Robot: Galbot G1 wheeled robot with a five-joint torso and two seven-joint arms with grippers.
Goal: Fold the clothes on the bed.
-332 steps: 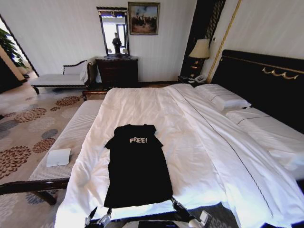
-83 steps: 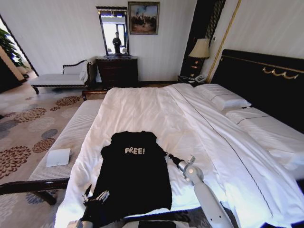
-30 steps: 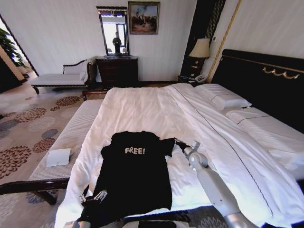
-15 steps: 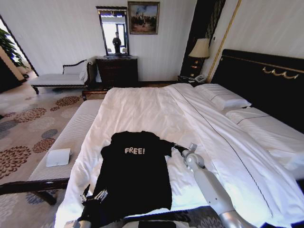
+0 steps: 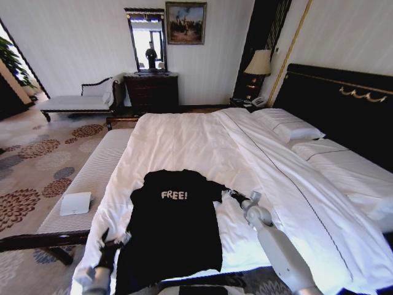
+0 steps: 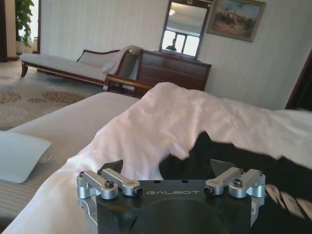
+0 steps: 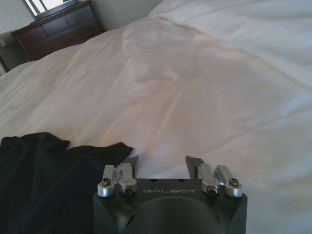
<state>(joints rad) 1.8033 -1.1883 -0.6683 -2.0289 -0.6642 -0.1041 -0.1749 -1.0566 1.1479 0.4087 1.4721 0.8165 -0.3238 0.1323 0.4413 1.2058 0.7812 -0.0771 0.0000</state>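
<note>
The black T-shirt [image 5: 175, 227] with white "FREE!" lettering lies flat near the foot of the bed [image 5: 184, 135], its collar towards the dresser. My left gripper [image 5: 112, 239] hovers open at the shirt's lower left edge; in the left wrist view the left gripper [image 6: 168, 166] sits over white duvet, with the dark shirt [image 6: 243, 161] just beyond its fingers. My right gripper [image 5: 232, 195] is open next to the shirt's right sleeve. In the right wrist view the right gripper [image 7: 162, 161] holds nothing, and the sleeve [image 7: 58, 165] lies beside one finger.
A pale striped bench [image 5: 92, 178] runs along the bed's left side and carries a small white box [image 5: 75, 203]. Pillows [image 5: 288, 129] and a dark headboard [image 5: 344, 104] are on the right. A dresser [image 5: 151, 92], chaise [image 5: 80, 101] and lamp [image 5: 258, 63] stand far back.
My left gripper has moved left, off the shirt's lower corner to its edge over the duvet. My right gripper has drawn back slightly from the spread right sleeve.
</note>
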